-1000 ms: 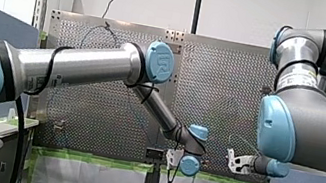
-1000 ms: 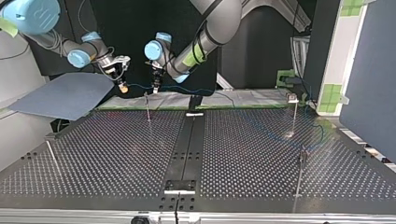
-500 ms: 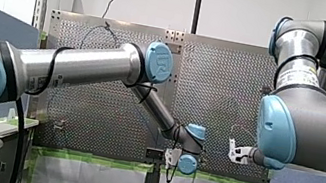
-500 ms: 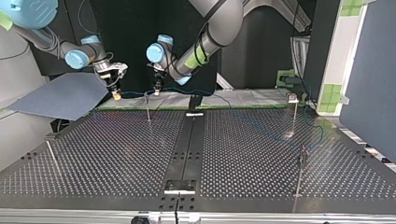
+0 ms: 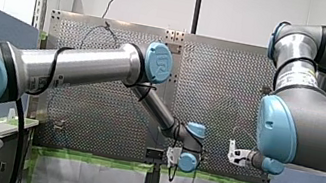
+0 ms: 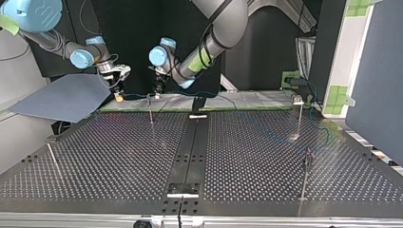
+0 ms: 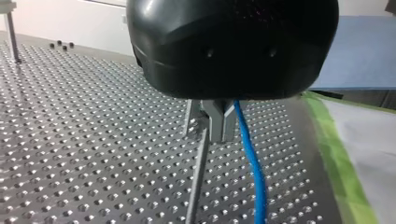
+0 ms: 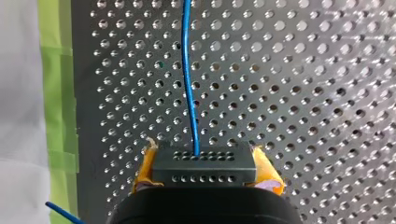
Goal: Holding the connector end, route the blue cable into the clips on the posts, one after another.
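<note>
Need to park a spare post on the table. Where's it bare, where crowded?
Bare: black perforated table between leaning metal post and black centre rail. Crowded: far edge, with my left gripper, my right gripper on the black connector, and the blue cable.

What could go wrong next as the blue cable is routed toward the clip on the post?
1. The blue cable hangs beside the post, so it may slide past rather than seat.
2. The connector sits only between the yellow pads of the right gripper. Tension could pull it loose or strain the cable there.
</note>
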Robot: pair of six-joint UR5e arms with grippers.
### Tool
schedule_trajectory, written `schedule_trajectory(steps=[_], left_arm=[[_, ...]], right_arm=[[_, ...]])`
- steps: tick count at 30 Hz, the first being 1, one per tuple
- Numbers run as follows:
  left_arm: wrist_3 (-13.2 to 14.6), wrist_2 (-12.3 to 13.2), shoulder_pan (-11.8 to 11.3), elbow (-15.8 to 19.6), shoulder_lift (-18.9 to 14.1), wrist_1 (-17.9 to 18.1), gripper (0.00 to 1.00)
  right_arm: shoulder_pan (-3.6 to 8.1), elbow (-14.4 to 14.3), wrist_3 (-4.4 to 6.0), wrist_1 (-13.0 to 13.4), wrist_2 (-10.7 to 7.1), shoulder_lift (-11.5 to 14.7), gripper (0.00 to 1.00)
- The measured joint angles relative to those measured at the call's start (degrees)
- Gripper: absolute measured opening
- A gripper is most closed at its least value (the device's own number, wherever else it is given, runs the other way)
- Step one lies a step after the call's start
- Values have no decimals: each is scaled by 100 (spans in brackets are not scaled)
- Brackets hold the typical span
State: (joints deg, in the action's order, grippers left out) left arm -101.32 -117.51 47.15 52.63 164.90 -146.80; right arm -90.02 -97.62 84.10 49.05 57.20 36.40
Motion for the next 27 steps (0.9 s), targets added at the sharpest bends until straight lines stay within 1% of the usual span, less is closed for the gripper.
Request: schedule_trajectory(steps=[6,11,14,23,27], left_arm=[[-1,35,-32,-72,49,-26,0],[-42,89,-24,-109,292,-46,0],[-108,131,-49,-109,370,-17,0],[-149,189,-172,-115,395,-11,0],[-144,185,-168,-116,385,-106,0]], right_arm=[[70,-2,43,-28,21,-41,0],[90,-1,38,-33,25,-47,0],[92,-3,40,-33,12,-52,0],[94,-2,65,-3,-34,-52,0],[94,0,97,25,-78,-52,0]])
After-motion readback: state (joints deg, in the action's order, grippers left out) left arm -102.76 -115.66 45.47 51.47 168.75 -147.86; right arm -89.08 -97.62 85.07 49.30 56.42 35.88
